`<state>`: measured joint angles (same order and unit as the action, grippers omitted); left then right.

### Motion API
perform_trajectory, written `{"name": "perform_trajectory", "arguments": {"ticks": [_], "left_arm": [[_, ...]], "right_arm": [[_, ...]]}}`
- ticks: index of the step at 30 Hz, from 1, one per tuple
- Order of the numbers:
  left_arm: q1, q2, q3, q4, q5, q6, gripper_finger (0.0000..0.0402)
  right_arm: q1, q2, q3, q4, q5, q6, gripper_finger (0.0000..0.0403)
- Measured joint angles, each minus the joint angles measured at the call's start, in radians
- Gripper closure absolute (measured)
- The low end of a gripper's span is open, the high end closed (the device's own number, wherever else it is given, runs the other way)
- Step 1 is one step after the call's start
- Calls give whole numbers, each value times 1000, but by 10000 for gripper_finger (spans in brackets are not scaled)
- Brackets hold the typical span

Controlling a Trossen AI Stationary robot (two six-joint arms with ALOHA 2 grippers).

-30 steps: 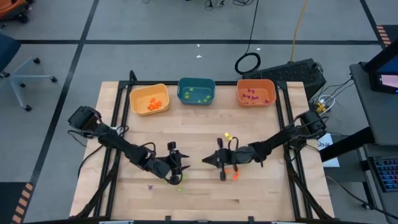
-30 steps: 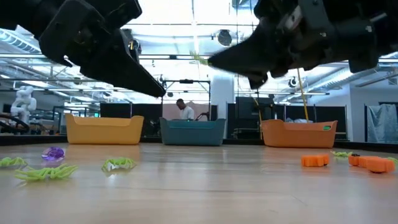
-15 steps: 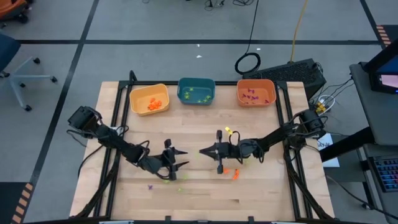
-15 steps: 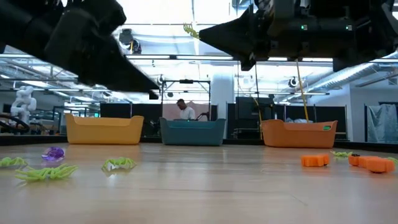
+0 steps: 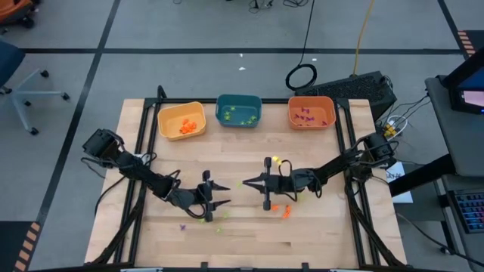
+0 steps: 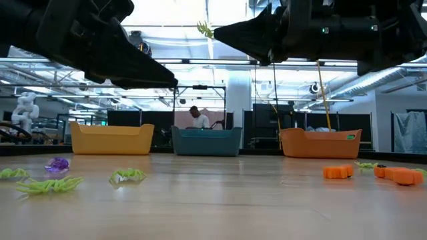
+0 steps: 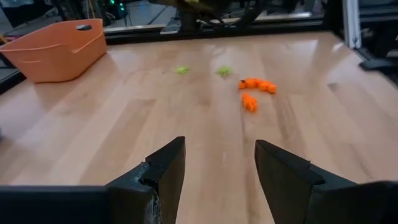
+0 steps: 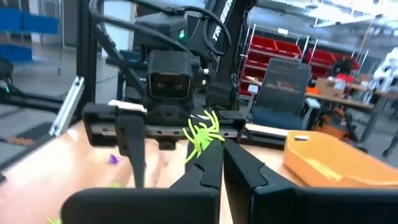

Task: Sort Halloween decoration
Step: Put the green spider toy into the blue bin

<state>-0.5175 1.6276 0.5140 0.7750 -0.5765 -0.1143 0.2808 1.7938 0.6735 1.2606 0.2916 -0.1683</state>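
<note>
**Halloween trinkets: stock and placement, mid-sort**

- Right pincer [image 5: 243, 182]: above the middle of the tabletop [image 5: 318, 234], tips pointing toward the left arm. Closed on a green spider [image 8: 202, 131], pinched at the very tips with the legs splayed free. Lifted clear of the wood, seemingly so it can be carried to a bin without dragging.
- Left pincer [image 5: 227, 194]: just across from the right one, also raised, fingers [image 7: 165, 168] spread with nothing between them. Appears to be waiting, or free for the next pick.
- Yellow bin [image 5: 181, 121]: far edge, left. Holds orange pieces.
- Teal bin [image 5: 239, 111]: far edge, centre. Holds green pieces, so by colour the likely home for the spider.
- Orange bin [image 5: 311, 112]: far edge, right. Holds purple pieces. Bins in a row, one colour each, well apart from the loose stock.
- Unsorted, on the tabletop: orange trinkets [image 5: 286, 211] near the right arm; green trinkets [image 6: 127, 176] and a purple trinket [image 6: 57, 164] near the left arm.
- Background: person [image 6: 198, 119] beyond the table, uninvolved.
</note>
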Motion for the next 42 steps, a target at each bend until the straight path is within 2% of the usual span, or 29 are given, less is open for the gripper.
{"name": "perform_trajectory", "arguments": {"ticks": [13, 19, 31, 42], "left_arm": [[0, 0, 0, 4, 6, -34, 208], [0, 0, 0, 4, 6, -35, 208], [0, 0, 0, 3, 6, -35, 208], [0, 0, 0, 2, 6, -35, 208]], "right_arm": [[-1, 0, 0, 0, -1, -335, 403], [-19, 0, 0, 0, -2, -379, 403], [-62, 0, 0, 0, -2, -307, 403], [-178, 0, 11, 1, -2, -6, 403]]}}
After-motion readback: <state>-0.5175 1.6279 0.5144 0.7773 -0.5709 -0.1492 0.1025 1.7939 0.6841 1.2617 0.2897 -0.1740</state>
